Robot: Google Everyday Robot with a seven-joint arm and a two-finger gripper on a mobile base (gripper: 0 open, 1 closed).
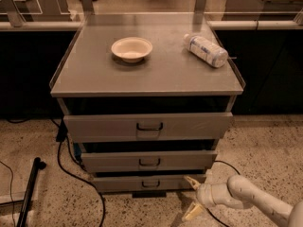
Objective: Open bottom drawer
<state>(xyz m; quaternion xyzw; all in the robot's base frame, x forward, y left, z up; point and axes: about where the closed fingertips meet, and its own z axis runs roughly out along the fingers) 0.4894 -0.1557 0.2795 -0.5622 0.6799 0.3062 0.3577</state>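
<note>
The gripper (192,197), jaws spread wide apart, hovers at four o'clock from the bottom drawer (123,183), near its right end.

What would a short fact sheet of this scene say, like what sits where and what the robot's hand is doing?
cabinet: grey, three drawers stacked
on top: bowl left of centre; bottle lying on its side, right
bottom drawer: narrowest front, small dark handle
gripper: low, by the bottom drawer's right end, fingers spread, holding nothing, not on the handle
</note>
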